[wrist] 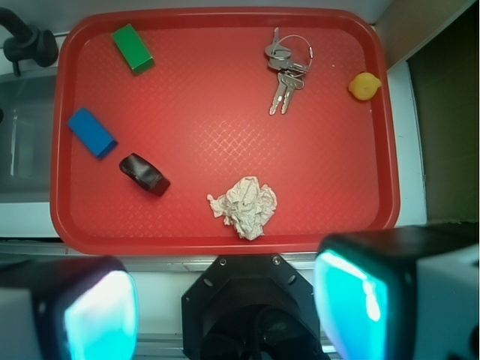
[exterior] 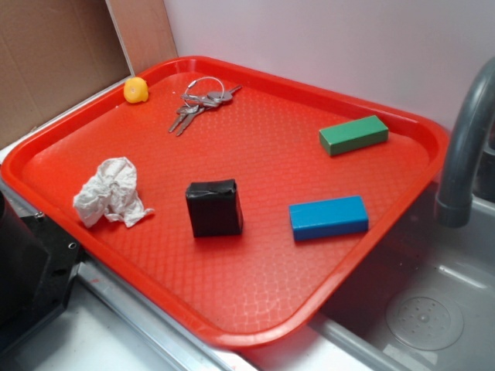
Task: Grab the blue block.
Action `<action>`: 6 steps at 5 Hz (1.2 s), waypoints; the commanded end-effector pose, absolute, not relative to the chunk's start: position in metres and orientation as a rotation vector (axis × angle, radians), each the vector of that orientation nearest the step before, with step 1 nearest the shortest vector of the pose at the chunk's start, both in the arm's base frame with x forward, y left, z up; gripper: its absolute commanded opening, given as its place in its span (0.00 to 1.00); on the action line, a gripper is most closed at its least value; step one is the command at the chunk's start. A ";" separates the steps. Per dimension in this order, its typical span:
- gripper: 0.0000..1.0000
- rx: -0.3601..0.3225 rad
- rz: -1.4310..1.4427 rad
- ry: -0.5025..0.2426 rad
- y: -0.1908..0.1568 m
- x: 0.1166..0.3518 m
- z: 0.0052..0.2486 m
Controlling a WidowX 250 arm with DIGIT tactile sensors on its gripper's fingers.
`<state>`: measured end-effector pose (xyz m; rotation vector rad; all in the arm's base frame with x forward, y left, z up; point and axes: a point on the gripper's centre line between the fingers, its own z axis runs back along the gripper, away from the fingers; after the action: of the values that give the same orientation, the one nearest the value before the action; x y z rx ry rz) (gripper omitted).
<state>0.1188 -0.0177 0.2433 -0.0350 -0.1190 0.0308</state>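
Note:
The blue block (exterior: 329,217) lies flat on the red tray (exterior: 255,301), near the tray's right edge; in the wrist view it shows at the left (wrist: 92,133). My gripper (wrist: 225,300) is high above the near side of the tray, well away from the block. Its two fingers with cyan pads (wrist: 97,315) stand wide apart with nothing between them. The gripper does not show in the exterior view.
On the tray: a green block (exterior: 353,134) at the back right, a black tape-wrapped cuboid (exterior: 213,208) left of the blue block, a crumpled white paper (exterior: 110,192), a bunch of keys (exterior: 199,103), a small yellow toy (exterior: 136,90). A grey faucet (exterior: 464,147) and sink lie right.

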 end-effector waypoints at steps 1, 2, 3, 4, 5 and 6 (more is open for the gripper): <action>1.00 -0.035 0.031 -0.119 -0.018 0.119 0.243; 1.00 -0.103 -0.219 -0.191 -0.054 0.155 0.194; 1.00 -0.005 -0.477 -0.295 -0.083 0.180 0.182; 1.00 -0.005 -0.477 -0.295 -0.083 0.180 0.182; 1.00 -0.005 -0.477 -0.295 -0.083 0.180 0.182; 1.00 -0.005 -0.477 -0.295 -0.083 0.180 0.182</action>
<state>0.1775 -0.0816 0.1726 -0.0086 -0.2606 -0.4855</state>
